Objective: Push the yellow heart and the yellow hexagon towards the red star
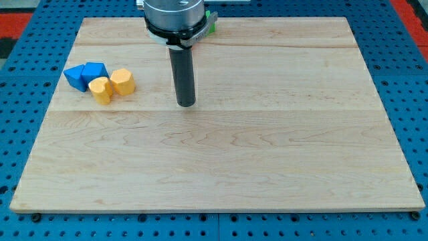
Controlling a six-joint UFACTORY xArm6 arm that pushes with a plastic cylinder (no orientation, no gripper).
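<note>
The rod's tip [186, 104] rested on the bare board [234, 167], touching nothing. Toward the view's left sat the yellow heart [101, 90], pressed against the yellow hexagon [123, 81]; behind them, two blue blocks [85, 75], perhaps touching.

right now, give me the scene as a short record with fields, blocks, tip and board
board: pale wooden board on a blue pegboard table
yellow blocks: yellow heart block and yellow hexagon block, side by side at the view's left
blue blocks: two blue blocks, shapes unclear, touching the yellow pair's left
red star: not in view
my tip: my tip sits to the view's right of the cluster, apart from every block
</note>
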